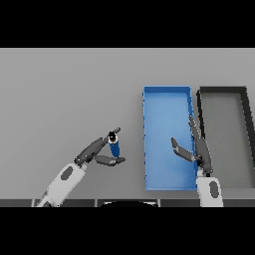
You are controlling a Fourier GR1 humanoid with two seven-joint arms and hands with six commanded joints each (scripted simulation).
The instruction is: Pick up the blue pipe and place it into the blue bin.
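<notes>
The blue pipe (114, 147) is a short blue cylinder standing upright on the grey table, left of the blue bin (167, 94). My left hand (95, 151) reaches in from the lower left, its fingers and thumb open around the pipe from the left side. My right hand (198, 149) hovers over the bin's right part, fingers straight and thumb spread, holding nothing. The bin is a long rectangular tray with nothing visible inside it.
A dark grey bin (244, 94) of the same shape stands directly right of the blue bin, their walls nearly touching. Grey table stretches to the left and far side.
</notes>
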